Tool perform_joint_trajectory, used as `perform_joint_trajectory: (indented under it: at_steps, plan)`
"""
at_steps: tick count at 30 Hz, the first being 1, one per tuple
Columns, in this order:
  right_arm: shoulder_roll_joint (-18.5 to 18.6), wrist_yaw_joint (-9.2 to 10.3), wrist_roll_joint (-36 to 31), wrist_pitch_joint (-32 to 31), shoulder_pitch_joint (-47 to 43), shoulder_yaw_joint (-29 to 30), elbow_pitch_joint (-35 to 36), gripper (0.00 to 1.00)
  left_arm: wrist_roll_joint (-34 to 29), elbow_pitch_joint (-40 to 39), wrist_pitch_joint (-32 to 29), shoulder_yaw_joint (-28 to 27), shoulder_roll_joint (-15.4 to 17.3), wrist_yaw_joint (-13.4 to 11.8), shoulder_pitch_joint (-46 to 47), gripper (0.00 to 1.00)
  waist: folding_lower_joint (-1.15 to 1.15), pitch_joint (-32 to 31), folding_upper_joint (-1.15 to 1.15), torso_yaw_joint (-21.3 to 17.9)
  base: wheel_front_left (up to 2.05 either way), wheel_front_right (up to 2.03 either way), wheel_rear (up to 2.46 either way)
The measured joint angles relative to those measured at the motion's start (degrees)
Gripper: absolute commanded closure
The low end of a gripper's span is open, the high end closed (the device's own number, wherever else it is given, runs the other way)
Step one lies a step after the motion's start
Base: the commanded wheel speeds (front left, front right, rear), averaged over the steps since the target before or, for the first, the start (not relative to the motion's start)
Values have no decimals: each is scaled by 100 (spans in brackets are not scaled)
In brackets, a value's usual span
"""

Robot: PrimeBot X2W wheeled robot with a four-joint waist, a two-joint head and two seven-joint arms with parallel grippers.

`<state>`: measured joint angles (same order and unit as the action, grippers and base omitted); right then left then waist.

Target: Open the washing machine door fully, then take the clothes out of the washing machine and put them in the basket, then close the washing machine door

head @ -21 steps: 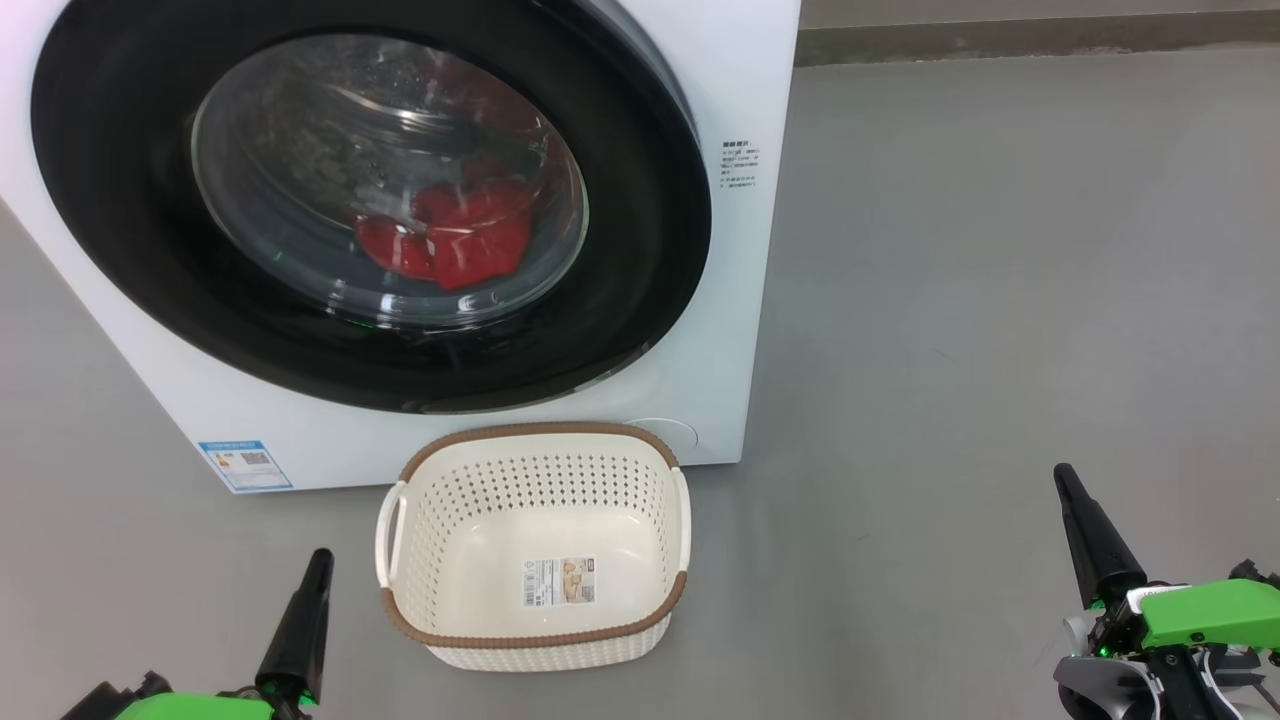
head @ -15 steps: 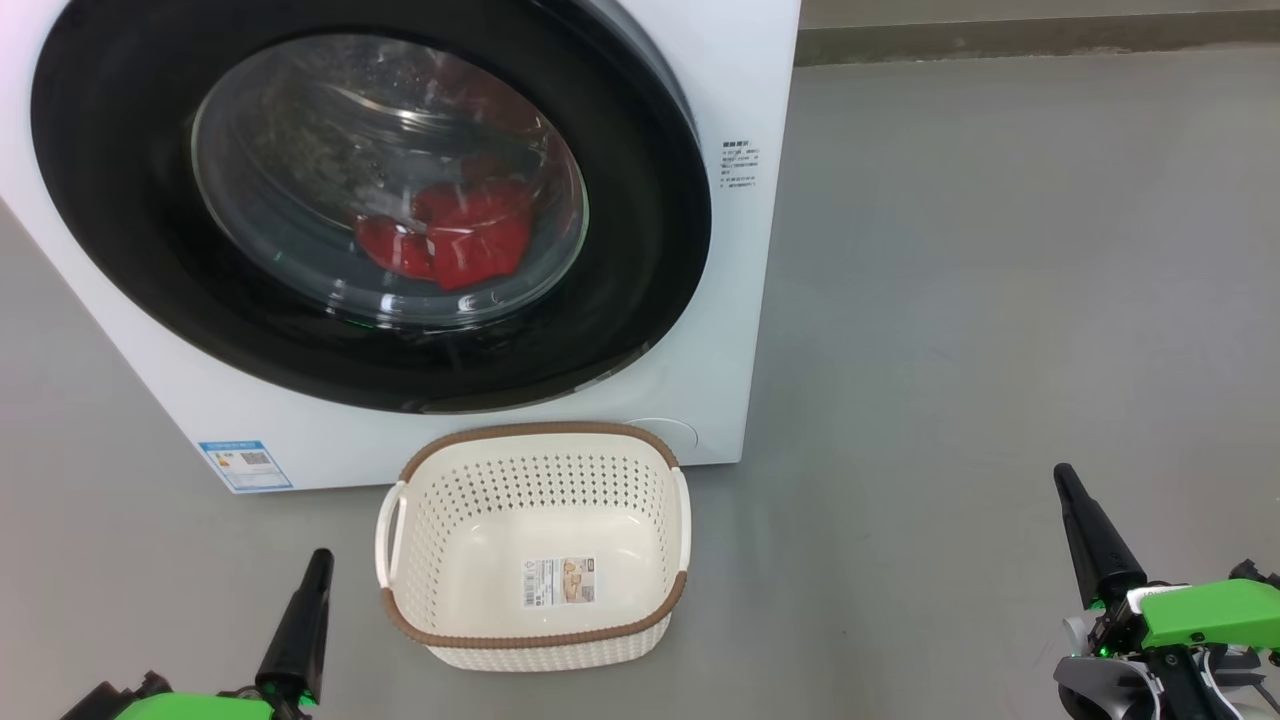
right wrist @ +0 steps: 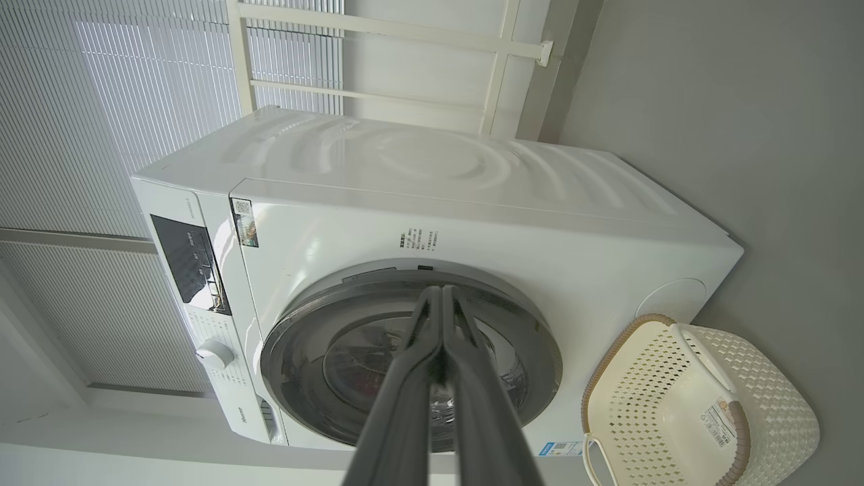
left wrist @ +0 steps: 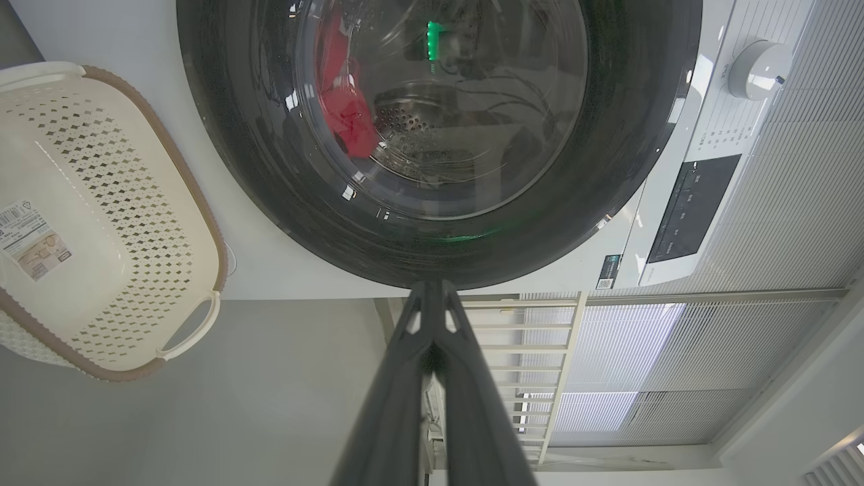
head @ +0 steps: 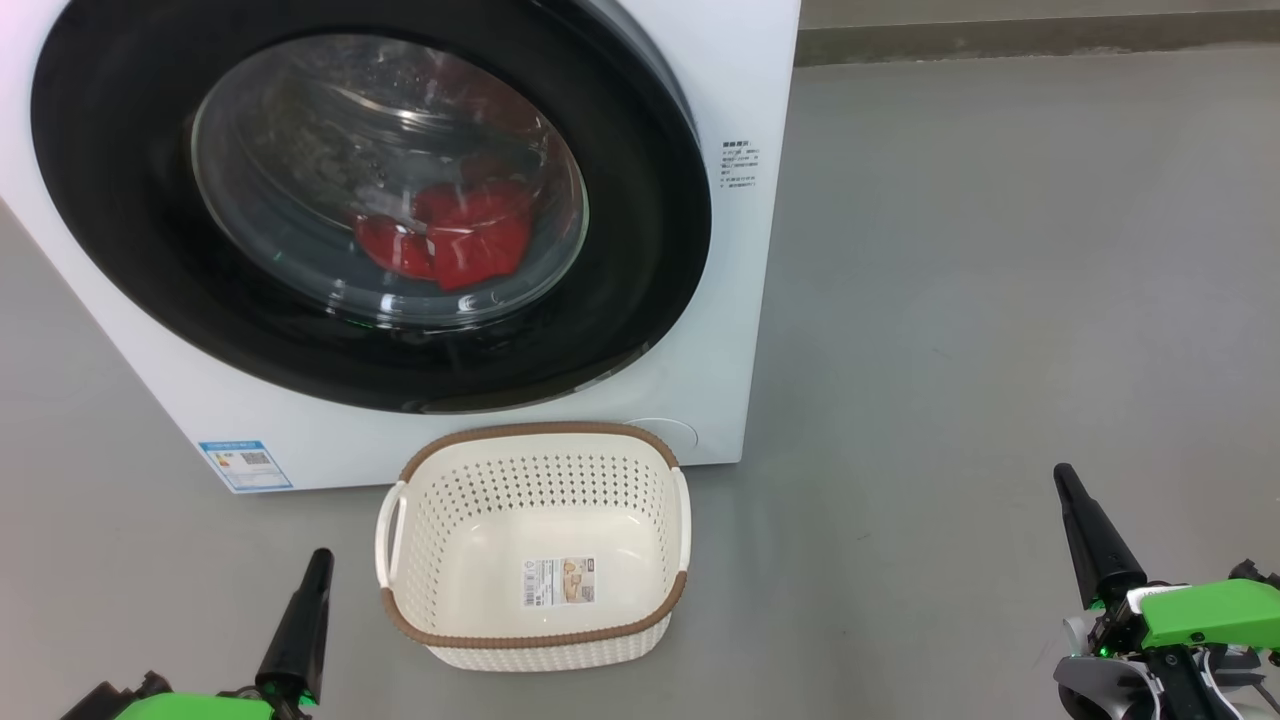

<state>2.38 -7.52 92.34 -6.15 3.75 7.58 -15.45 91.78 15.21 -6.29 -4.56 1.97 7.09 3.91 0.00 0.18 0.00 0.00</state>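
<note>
1. The washing machine door [head: 370, 190] sits closed flat against the front of the white washing machine [head: 745, 90], its glossy black rim ringing the glass.
2. Through that glass I see the clothes [head: 450, 240], a red heap lying low in the drum.
3. The basket [head: 540, 436] stands upright on the grey floor [head: 1000, 300] just in front of the machine, below the door, a label on its bottom.
4. My left pincer [head: 320, 558] hovers low, near the basket's left side, narrow, fingers pressed together, holding nothing.
5. My right pincer [head: 1063, 475] hangs well apart to the basket's right, likewise pinched together and empty, pointing toward the machine.
</note>
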Motion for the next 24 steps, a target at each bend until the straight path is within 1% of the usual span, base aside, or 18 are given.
perform_joint_trajectory:
  at_steps: [7,8,14,20,24]
  plan:
    - [0,0,0,0,0,0,0,100,0,0,0,0,0,0,0,100,0,0,0,0,0,0,0]
    - [-2,0,0,1,-2,-2,-11,0,-1,10,0,3,-2,-1,-2,0,0,0,0,0,0,0,0]
    - [-136,-1,0,9,-282,-74,-398,0,-1,360,1,81,-116,-8,-264,0,0,6,0,-1,0,0,0]
    - [-138,-1,-1,68,-303,-137,-408,0,-2,378,62,151,-116,-8,-274,0,3,-6,0,-6,0,0,0]
    - [-133,-1,-20,141,-294,-245,-405,0,-57,378,142,249,-110,-8,-270,0,1,5,0,-12,0,0,0]
